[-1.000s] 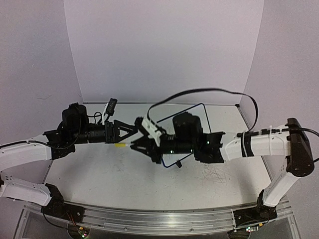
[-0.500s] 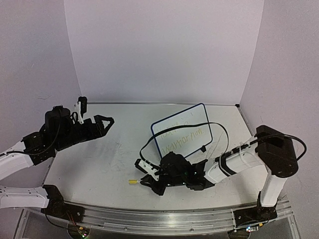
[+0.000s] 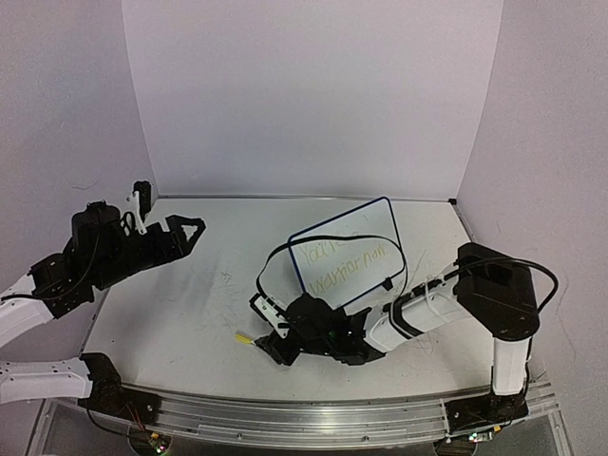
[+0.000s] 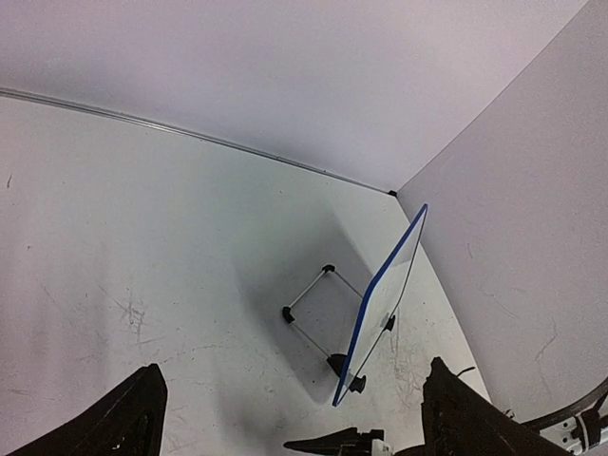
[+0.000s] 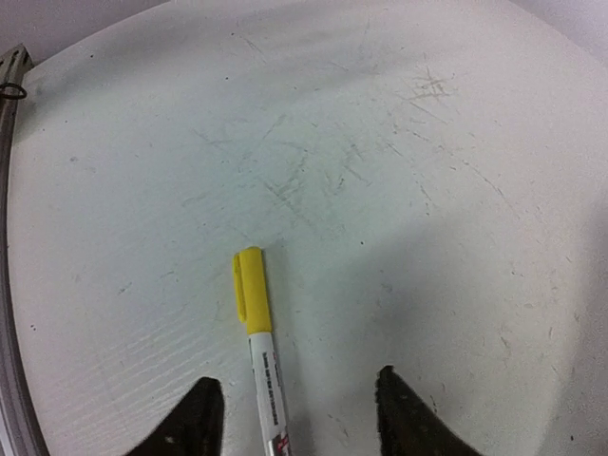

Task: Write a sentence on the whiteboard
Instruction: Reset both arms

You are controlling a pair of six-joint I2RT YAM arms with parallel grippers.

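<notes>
Toward the back right of the tabletop (image 3: 190,304), the whiteboard (image 3: 347,252) stands tilted on its feet, with the sentence (image 3: 344,258) showing as two faint yellow-green lines on its face. At the near centre the right end effector (image 5: 296,413) sits low with its fingers spread, and a yellow-capped marker (image 5: 255,313) lies flat between them, pinched by neither. Over the left side the left end effector (image 3: 193,231) hangs spread wide, holding nothing.
</notes>
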